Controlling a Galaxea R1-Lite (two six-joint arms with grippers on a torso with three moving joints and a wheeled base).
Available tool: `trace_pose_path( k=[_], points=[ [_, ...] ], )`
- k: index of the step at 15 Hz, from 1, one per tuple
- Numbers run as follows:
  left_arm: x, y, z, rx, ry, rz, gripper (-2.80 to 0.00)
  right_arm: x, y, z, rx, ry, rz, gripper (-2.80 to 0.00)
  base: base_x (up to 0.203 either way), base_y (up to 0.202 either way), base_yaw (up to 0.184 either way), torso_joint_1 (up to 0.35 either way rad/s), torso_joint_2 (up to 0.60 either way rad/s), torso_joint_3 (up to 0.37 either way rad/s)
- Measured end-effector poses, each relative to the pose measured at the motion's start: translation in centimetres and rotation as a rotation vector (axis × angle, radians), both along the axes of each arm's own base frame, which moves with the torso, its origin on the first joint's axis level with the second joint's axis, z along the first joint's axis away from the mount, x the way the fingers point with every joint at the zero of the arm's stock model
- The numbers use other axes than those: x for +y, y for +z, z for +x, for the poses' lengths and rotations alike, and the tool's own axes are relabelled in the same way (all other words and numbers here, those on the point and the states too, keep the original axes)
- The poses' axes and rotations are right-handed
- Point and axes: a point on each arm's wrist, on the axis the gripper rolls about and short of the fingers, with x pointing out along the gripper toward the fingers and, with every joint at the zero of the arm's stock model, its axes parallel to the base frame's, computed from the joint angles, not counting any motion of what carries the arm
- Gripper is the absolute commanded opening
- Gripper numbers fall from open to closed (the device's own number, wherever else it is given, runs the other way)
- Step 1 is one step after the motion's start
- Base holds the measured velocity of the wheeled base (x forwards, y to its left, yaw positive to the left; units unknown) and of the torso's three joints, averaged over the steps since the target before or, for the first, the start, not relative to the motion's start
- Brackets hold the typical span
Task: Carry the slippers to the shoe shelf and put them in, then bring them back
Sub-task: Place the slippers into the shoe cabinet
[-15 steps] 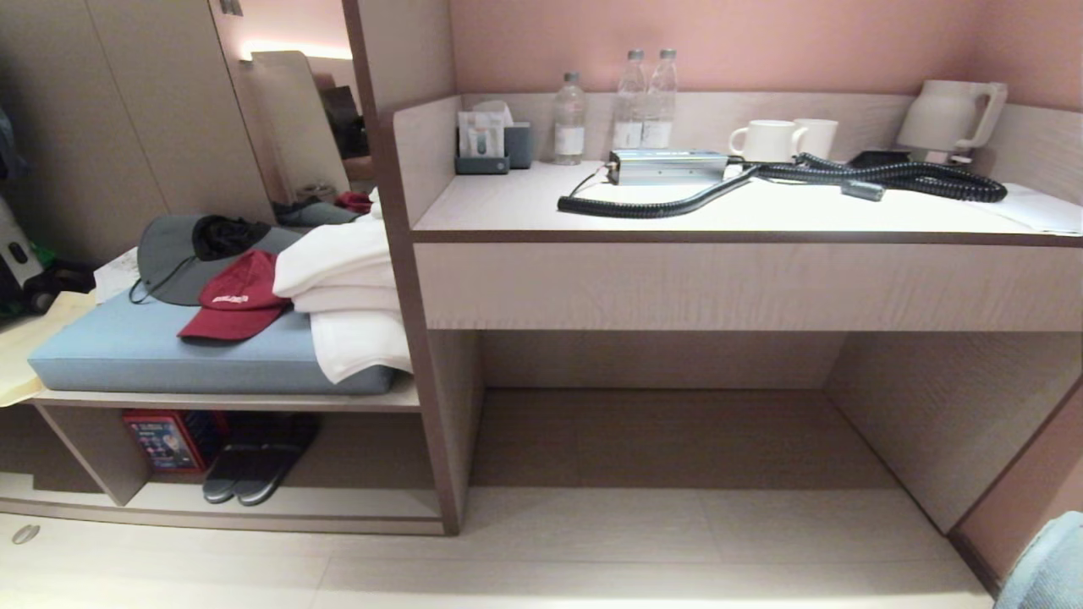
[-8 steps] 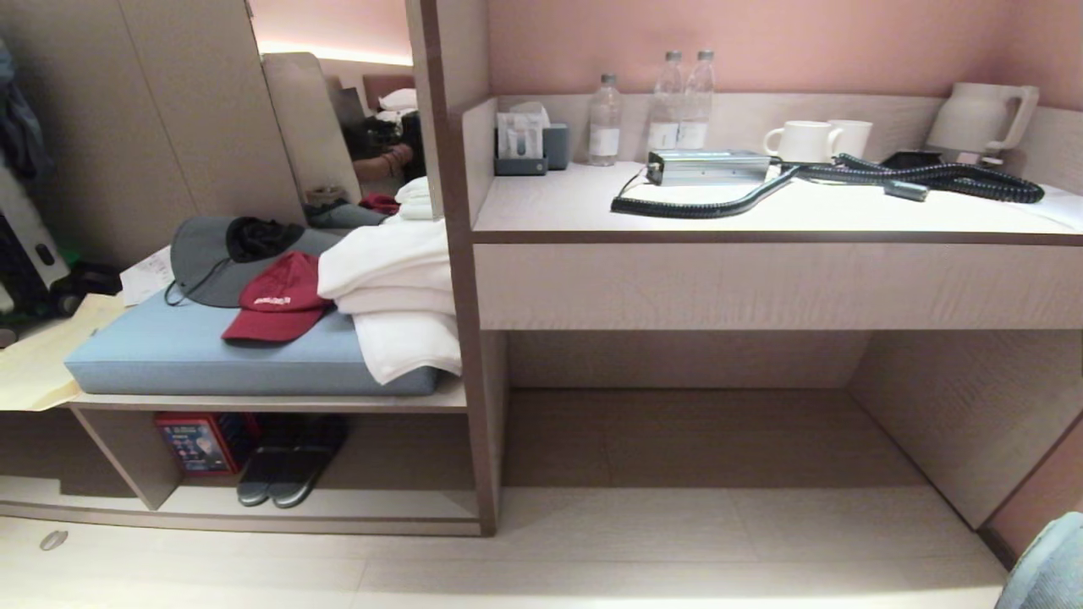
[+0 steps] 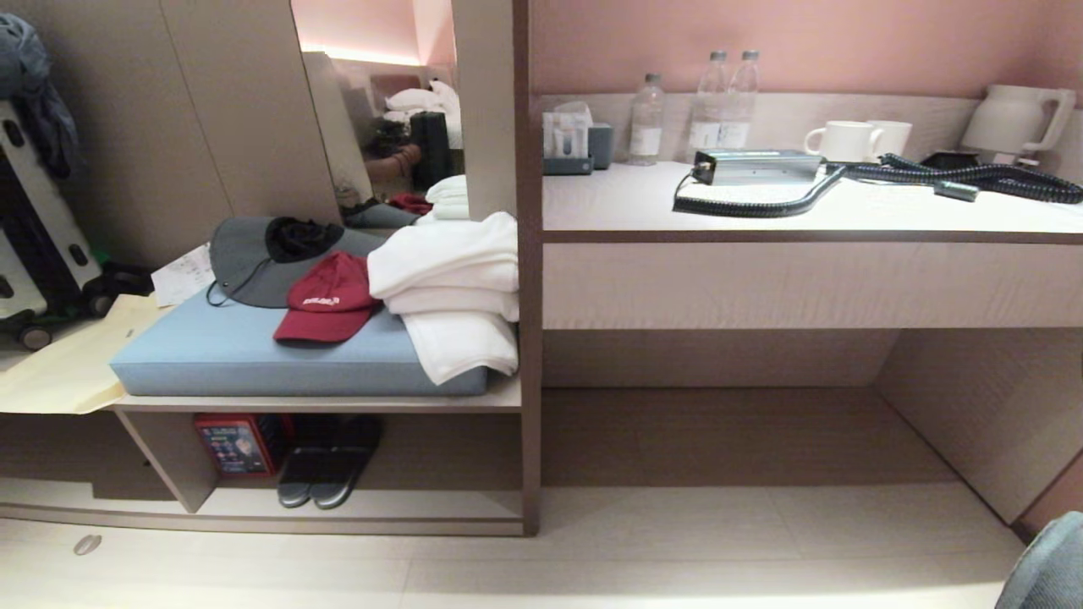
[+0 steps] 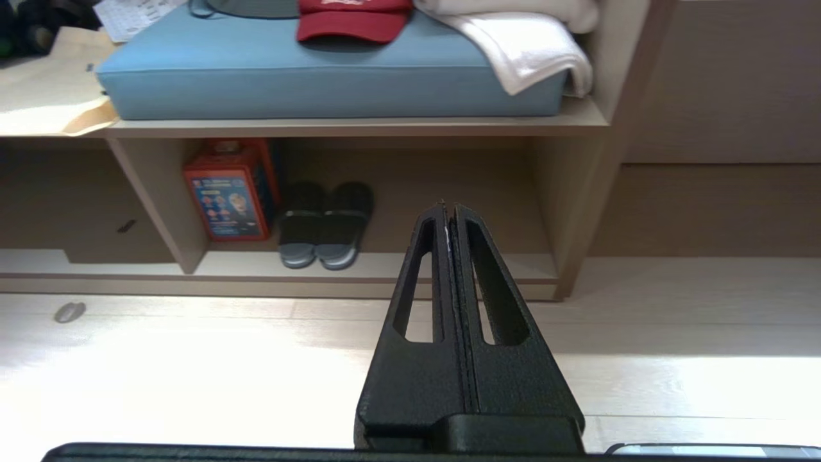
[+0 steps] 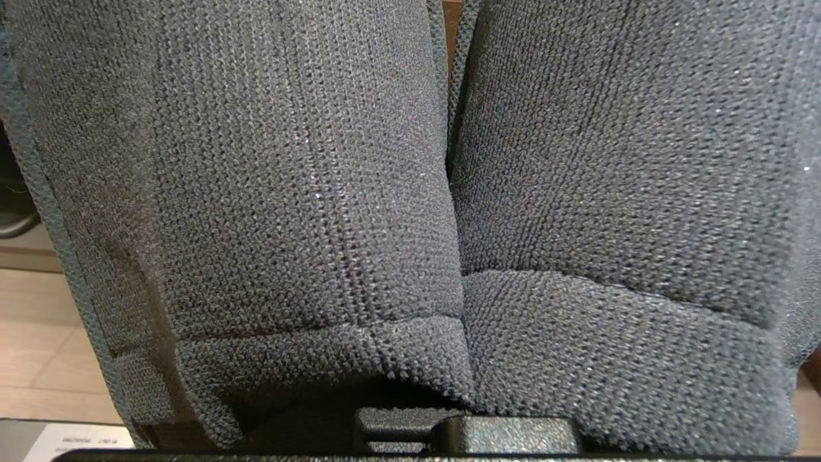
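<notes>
- The slippers [image 5: 410, 192] are seen side by side, filling the right wrist view; their knitted grey fabric hides the fingers of the right gripper [image 5: 458, 428], which are closed on the pair
- In the head view only a blue-grey corner of the slippers [image 3: 1047, 565] is seen, at the lower right edge, above the floor [image 3: 677, 550] and well apart from the shoe shelf [image 3: 423, 506]
- The left gripper [image 4: 449, 208] is held low over the floor with its fingers pressed together and nothing between them, pointed towards the right half of the shoe shelf [image 4: 423, 263]
- The shoe shelf is bounded above by the board under the blue cushion [image 3: 254, 359], on its right by the upright divider panel [image 3: 530, 381], and in front by a low dark-edged lip
- The left part of the shelf is taken by a red box [image 3: 237, 441] and, just beside it, a darker pair of slippers [image 3: 328, 469] with toes inward; the right part of the shelf floor is left bare up to the divider
- White towels [image 3: 453, 288] are draped over the cushion's right front edge, hanging short of the shelf opening
- Right of the divider, the tall desk recess [image 3: 719, 423] is seen open to the floor
- A suitcase [image 3: 34, 245] is stood at the far left
</notes>
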Motion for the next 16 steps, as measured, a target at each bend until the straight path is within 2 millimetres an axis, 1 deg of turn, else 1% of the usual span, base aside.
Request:
trace_pose_path(
  k=[16],
  points=[
    [0.0,0.0,0.0,0.0,0.0,-0.002,-2.8,0.0,0.0,0.0,0.0,-0.001,0.0,-2.8,0.0,0.196,-0.002,0.001,0.0,0.003]
  ],
)
